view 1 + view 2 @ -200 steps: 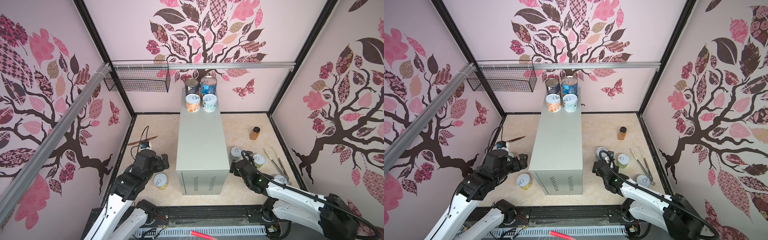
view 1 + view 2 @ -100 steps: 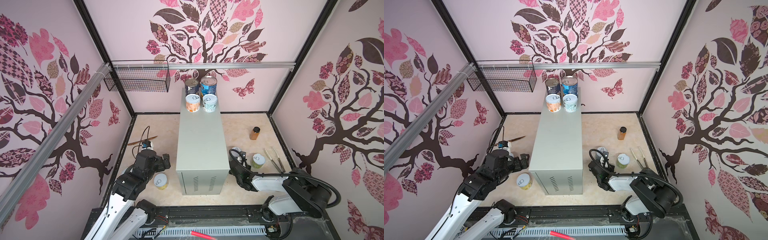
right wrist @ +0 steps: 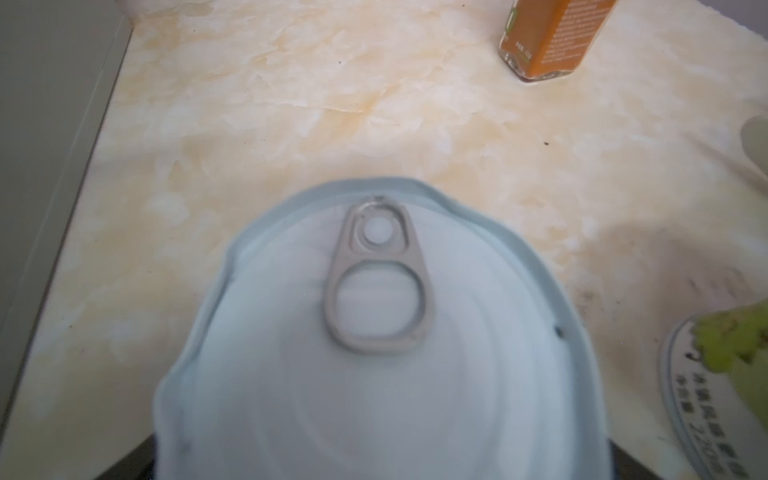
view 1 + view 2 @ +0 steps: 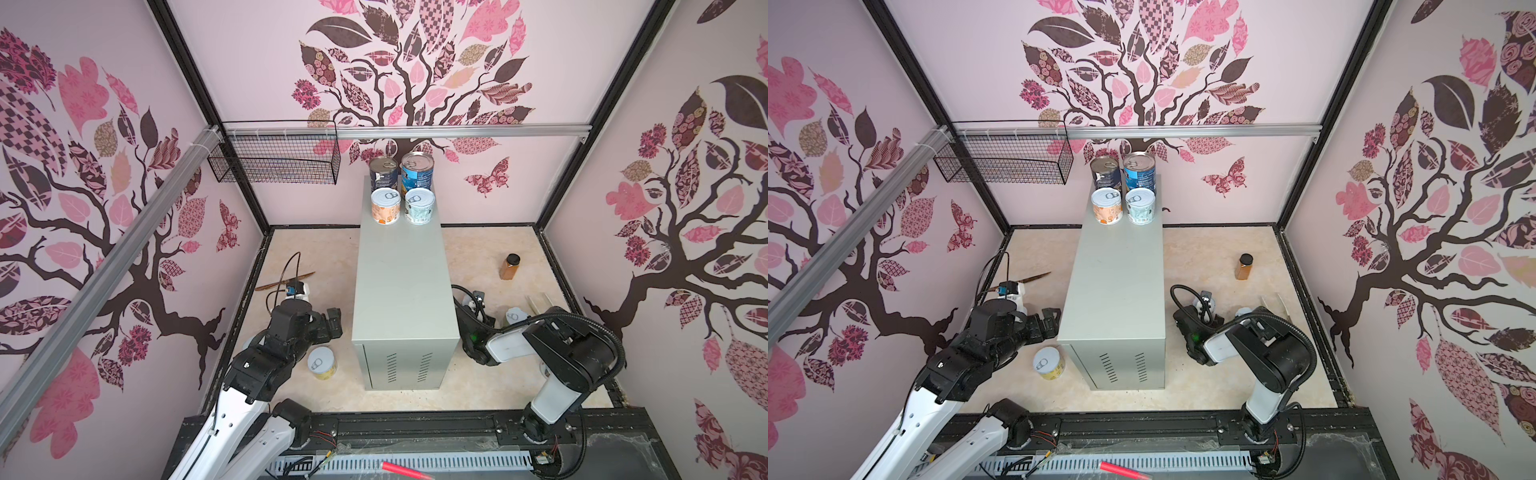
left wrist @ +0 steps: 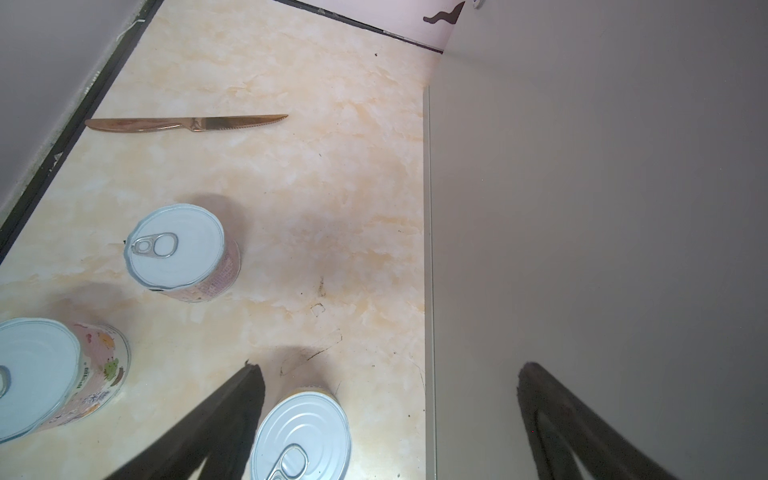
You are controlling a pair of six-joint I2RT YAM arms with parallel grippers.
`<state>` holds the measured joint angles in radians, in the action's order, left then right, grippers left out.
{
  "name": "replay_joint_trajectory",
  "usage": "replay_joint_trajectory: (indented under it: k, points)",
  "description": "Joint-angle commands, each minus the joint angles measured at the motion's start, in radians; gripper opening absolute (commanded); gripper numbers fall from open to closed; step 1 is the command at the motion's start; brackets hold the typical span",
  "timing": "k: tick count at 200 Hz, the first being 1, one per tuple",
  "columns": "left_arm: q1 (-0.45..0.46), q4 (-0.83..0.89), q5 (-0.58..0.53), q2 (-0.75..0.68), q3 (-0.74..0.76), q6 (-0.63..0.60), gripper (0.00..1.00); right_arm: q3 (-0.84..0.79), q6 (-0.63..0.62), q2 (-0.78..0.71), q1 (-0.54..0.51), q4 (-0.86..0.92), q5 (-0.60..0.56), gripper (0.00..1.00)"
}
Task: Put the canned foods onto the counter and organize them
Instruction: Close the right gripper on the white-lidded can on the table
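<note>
4 canned foods [image 4: 385,206] stand on the counter's [image 4: 403,282] far end. Our right gripper [image 4: 476,311] has swung down over a white-lidded can [image 3: 374,353] right of the counter, jaws spread, so we expect a grasp. Our left gripper [image 4: 334,322], also spread, hangs left of the counter.

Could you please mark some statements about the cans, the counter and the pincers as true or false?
Four cans stand at the far end of the counter, two tall cans behind two short cans. True.
The amber jar lies on its side on the counter. False: it stands upright on the floor, right of the counter.
The left pincer is open and holds nothing. True.
A knife lies on the floor left of the counter. True.
The wire basket holds a can. False: no can is in it.
The yellow-labelled can near the left pincer is tipped over. False: it stands upright.
</note>
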<state>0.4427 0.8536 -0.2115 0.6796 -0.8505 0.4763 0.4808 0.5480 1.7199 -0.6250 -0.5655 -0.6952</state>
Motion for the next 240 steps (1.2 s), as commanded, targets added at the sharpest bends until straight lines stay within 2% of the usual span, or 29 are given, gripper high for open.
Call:
replay_joint_trajectory:
  k: [1, 44, 87, 152, 191, 210, 240]
  points:
    - [-0.003, -0.015, 0.014, 0.004, 0.019, -0.017, 0.98, 0.061, -0.016, 0.045, 0.011, 0.001, 0.019, 1.0]
    - [-0.004, -0.015, 0.024, 0.036, 0.016, -0.018, 0.98, 0.119, 0.0, 0.092, 0.027, 0.033, 0.041, 1.0]
    - [-0.004, -0.011, 0.027, 0.056, 0.013, -0.019, 0.98, 0.177, -0.014, 0.138, 0.03, 0.059, 0.016, 1.0]
    - [-0.004, -0.007, 0.025, 0.074, 0.011, -0.019, 0.98, 0.207, -0.037, 0.161, 0.042, 0.047, -0.03, 0.93]
    - [-0.004, -0.013, 0.023, 0.059, 0.016, -0.02, 0.98, 0.217, -0.048, 0.164, 0.057, 0.049, -0.04, 0.82]
    - [-0.004, -0.015, 0.022, 0.054, 0.017, -0.018, 0.98, 0.208, -0.058, 0.16, 0.059, 0.032, -0.031, 0.8]
    - [-0.004, -0.016, 0.018, 0.052, 0.02, -0.017, 0.98, 0.184, -0.063, 0.137, 0.059, 0.01, -0.024, 0.69]
